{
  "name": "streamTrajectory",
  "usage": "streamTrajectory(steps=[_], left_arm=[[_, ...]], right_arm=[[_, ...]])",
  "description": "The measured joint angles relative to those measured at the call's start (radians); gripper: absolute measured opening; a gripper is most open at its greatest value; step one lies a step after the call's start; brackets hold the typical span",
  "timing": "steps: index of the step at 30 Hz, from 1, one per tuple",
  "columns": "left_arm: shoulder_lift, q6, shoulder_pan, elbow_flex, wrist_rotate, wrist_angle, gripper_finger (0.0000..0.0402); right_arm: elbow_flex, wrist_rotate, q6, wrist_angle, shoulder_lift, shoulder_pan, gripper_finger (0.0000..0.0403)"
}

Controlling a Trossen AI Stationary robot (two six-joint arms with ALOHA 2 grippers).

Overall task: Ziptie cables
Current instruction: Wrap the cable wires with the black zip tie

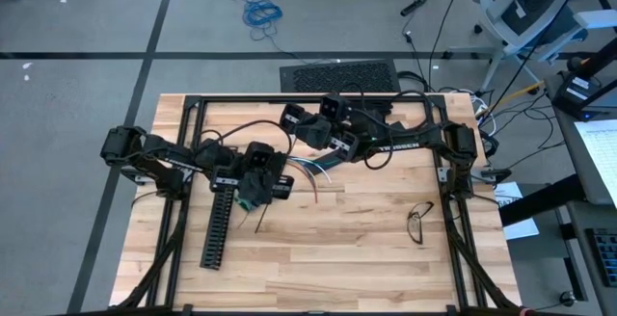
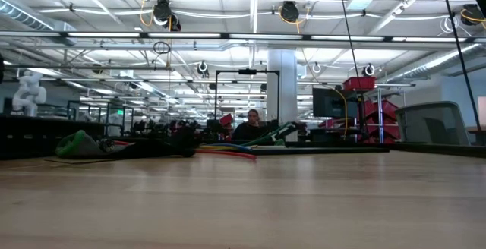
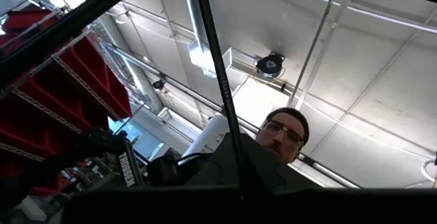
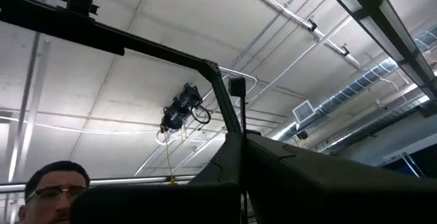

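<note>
Counter: pale wood planks [image 1: 366,249], black frame rails along its edges.
Room: grey carpet floor, open ceiling, a person beyond the counter.
Cables: [image 1: 310,169] mid-counter, beside the slotted black channel [image 1: 218,222].
Left gripper: [image 1: 253,193] closed, above channel's top end.
Right gripper: [image 1: 307,123] closed, above cables.
Eyeglasses: [image 1: 418,222] well right of cables.
Writing: "TROSSEN" on the arms.

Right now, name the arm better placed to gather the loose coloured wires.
Probably right: the right gripper sits over the loose bundle of thin coloured wires; the left gripper is beside the long black slotted plastic channel.

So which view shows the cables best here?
The high view: the cables fan out on the table between the two arms, seen from above. The low view shows them only edge-on, as a flat red, yellow and green streak far across the table. Both wrist views point at the ceiling and miss them.
</note>
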Motion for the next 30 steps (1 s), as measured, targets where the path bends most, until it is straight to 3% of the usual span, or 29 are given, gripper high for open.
streamTrajectory(steps=[5, 16, 21, 30], left_arm=[[0.000, 0.000, 0.000, 0.000, 0.001, -0.002, 0.0001], [0.000, 0.021, 0.001, 0.000, 0.007, -0.006, 0.0000], [0.000, 0.027, 0.005, 0.000, 0.008, -0.007, 0.0000], [0.000, 0.028, 0.016, 0.000, 0.007, -0.006, 0.0000]], right_arm=[[0.000, 0.000, 0.015, -0.031, 0.000, 0.000, 0.0045], [0.000, -0.018, 0.015, -0.036, 0.000, 0.000, 0.0191], [0.000, -0.023, 0.026, -0.037, 0.000, 0.000, 0.0214], [0.000, -0.072, 0.037, -0.040, 0.000, -0.002, 0.0216]])
